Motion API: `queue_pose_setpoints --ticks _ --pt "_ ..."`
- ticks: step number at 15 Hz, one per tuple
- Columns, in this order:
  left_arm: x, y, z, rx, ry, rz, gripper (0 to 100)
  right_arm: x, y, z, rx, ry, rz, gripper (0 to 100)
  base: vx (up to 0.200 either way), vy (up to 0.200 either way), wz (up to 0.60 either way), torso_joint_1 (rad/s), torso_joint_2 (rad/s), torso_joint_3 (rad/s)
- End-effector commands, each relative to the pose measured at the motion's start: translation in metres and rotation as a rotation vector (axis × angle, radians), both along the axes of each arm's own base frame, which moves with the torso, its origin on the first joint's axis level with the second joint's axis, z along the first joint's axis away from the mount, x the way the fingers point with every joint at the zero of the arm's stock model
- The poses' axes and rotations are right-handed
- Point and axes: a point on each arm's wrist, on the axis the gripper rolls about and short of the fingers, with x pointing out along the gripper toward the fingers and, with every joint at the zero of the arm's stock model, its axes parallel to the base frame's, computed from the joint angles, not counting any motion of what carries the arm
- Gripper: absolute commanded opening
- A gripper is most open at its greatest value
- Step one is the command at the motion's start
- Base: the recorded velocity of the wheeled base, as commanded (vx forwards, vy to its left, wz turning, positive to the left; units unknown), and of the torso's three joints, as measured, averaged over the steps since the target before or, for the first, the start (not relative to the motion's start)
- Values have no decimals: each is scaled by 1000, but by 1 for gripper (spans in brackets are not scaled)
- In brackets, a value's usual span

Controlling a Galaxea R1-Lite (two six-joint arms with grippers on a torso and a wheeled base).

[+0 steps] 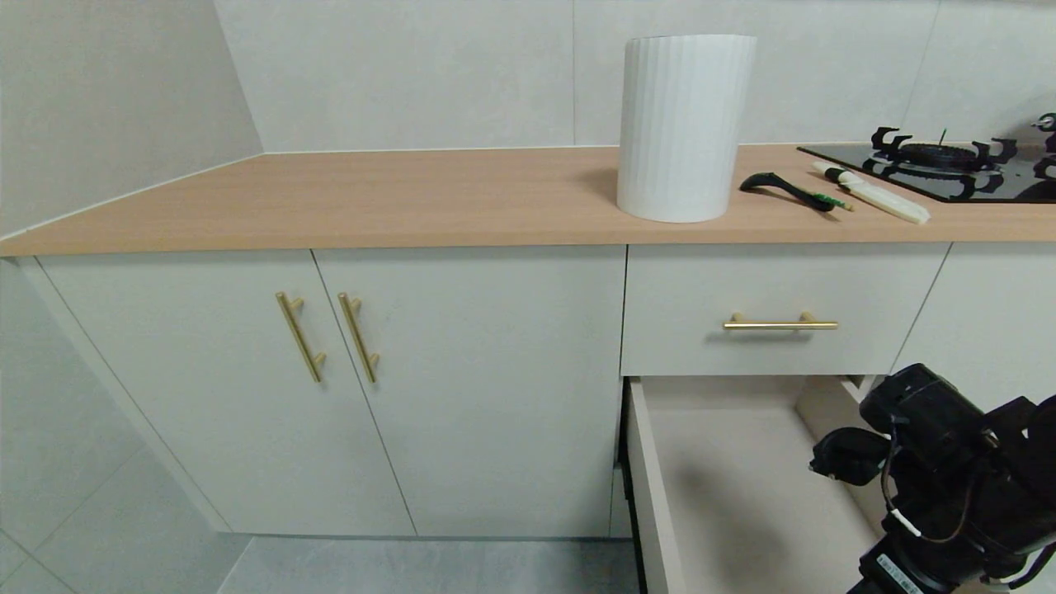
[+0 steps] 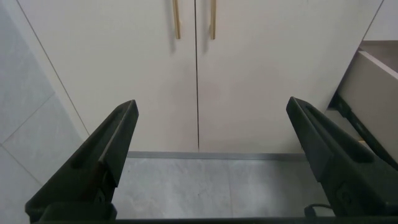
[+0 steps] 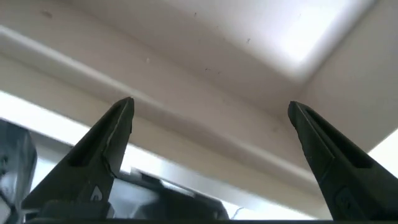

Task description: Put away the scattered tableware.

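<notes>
One curved black utensil (image 1: pixel 788 190), ribbed white cylinder (image 1: pixel 683 124)

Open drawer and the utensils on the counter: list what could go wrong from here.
1. The black-handled utensil and the pale utensil lie close together, so a grasp might slip or drag the neighbour.
2. They lie between the white container and the stove; a wide reach could bump either.
3. The right gripper, open, sits over the open drawer; rising, it might catch the upper drawer's handle.
</notes>
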Motion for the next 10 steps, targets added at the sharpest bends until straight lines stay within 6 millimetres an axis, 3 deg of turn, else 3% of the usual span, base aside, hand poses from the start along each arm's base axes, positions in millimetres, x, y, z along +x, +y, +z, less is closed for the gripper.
queue_pose_setpoints --ticks 1,4,10 --pt "0 0 0 0 2 0 100 -1 2 3 2 -11 10 100 0 0 0 0 0 0" --pt "0 0 0 0 0 0 100 7 4 11 23 -55 -13 100 0 0 0 0 0 0" --pt "0 0 0 0 0 0 100 26 2 62 244 -365 -248 100 0 0 0 0 0 0"
